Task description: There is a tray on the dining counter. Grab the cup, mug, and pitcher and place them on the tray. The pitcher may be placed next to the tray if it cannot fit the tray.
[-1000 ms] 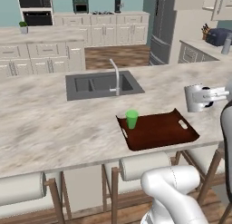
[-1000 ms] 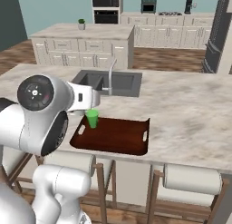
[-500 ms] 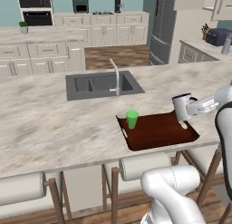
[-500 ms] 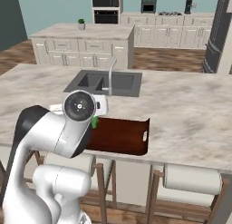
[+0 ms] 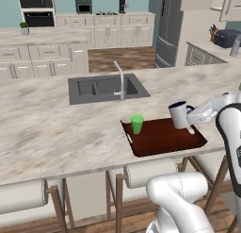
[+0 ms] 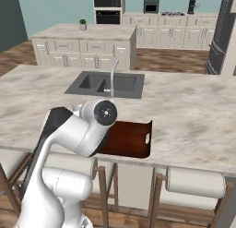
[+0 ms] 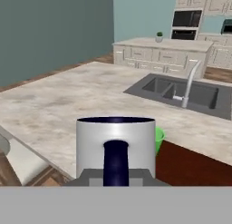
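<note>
A mug (image 5: 179, 115) with pale sides, a dark navy rim and a dark handle hangs just above the right half of the reddish-brown tray (image 5: 160, 143). My gripper (image 5: 189, 120) is shut on its handle side. In the hand view the mug (image 7: 115, 143) is close up, its handle (image 7: 115, 162) facing the camera. The green cup (image 5: 137, 124) stands upright on the tray's left end, and in the hand view the cup (image 7: 159, 138) peeks out behind the mug. The tray lies near the front edge of the dining counter (image 5: 47, 128). The slim grey bottle (image 5: 235, 46) stands on the far right counter.
A sunken grey sink (image 5: 106, 87) with a faucet (image 5: 121, 80) lies behind the tray. Padded stools (image 5: 146, 171) line the counter's front edge. In the right base view my own arm (image 6: 87, 130) covers the tray's left part (image 6: 131, 139). A dark toaster (image 5: 225, 37) sits near the bottle.
The arm has swung left and lower with the mug, from beyond the tray's right end to just above its right half. The green cup has stayed put.
</note>
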